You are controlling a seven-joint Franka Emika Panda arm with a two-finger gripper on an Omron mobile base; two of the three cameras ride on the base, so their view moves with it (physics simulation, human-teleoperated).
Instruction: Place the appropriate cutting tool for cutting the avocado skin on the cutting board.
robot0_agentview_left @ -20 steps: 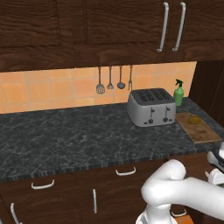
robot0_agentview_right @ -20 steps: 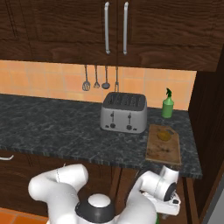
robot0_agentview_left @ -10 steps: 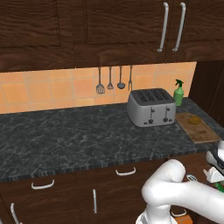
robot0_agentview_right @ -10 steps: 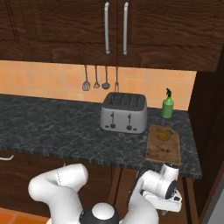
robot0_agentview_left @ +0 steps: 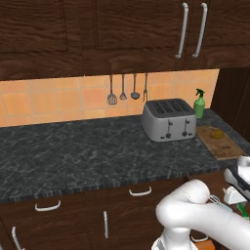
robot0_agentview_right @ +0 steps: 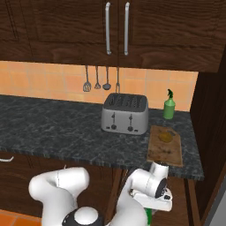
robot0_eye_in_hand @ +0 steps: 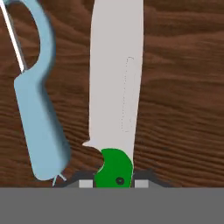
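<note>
— What's the room like?
— Dark wood wall cabinets (robot0_agentview_left: 122, 29) with two long silver handles (robot0_agentview_right: 117, 28), above an orange tiled backsplash (robot0_agentview_left: 58, 100).
— And below?
— A black speckled stone counter (robot0_agentview_left: 73, 156) running to a dark wood side panel (robot0_agentview_right: 212, 132) at its right end. Under its front edge, dark drawers and doors with pale curved pulls (robot0_agentview_left: 48, 206). A patch of orange floor (robot0_agentview_right: 11, 218) shows at the lower left of the right base view.

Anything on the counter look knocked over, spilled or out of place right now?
Nothing stands out. The toaster and spray bottle stand upright, the avocado sits on the board, utensils hang straight. In the hand view the knife lies flat beside a blue tool.
</note>
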